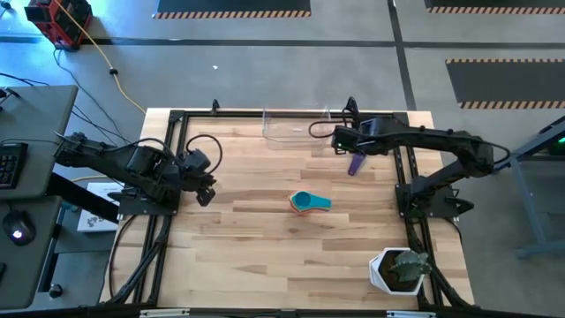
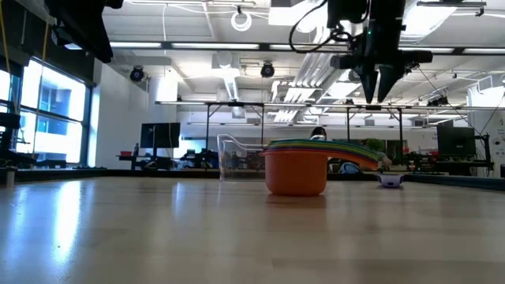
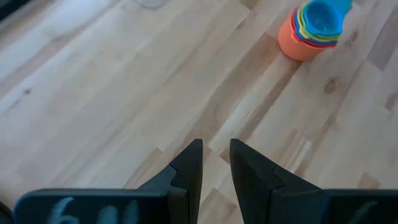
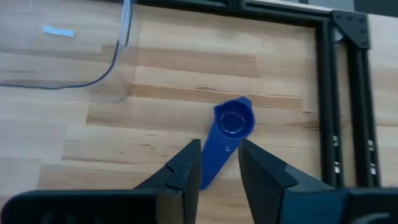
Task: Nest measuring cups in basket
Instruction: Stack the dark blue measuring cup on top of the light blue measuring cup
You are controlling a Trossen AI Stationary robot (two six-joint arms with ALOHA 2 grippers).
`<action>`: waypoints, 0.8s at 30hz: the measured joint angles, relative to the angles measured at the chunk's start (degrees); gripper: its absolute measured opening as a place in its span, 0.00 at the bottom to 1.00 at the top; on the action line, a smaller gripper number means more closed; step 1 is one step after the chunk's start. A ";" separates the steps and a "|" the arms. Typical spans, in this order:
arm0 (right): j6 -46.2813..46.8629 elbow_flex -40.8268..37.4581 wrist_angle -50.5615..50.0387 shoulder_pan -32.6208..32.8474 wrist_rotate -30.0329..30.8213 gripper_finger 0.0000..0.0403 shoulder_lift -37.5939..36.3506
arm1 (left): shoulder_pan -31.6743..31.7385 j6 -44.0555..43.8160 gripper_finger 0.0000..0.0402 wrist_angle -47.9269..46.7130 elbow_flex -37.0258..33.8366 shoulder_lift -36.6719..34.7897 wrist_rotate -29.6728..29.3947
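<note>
Your right claw (image 1: pixel 342 141) hangs in the upper right of the overhead frame, its fingers (image 4: pixel 186 168) slightly spread with nothing between them, above a lone purple-blue measuring cup (image 1: pixel 355 163) lying on the wooden surface (image 1: pixel 265 256). The clear basket (image 1: pixel 296 126) sits just beside it at the top centre. The stacked cups (image 1: pixel 309 202) rest mid-frame. Your left claw (image 1: pixel 205 181) waits at centre left, fingers narrowly apart and holding nothing.

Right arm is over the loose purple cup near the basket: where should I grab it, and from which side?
Grip the purple cup by its flat handle, coming straight down. It lies flat on the table, bowl up, and the right gripper hovers over that handle with jaws open either side of it.
</note>
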 joint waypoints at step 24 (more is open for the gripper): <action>-5.11 -23.94 33.24 -12.15 -5.32 0.29 0.34 | 13.02 6.80 0.18 0.04 -0.01 -0.01 -3.51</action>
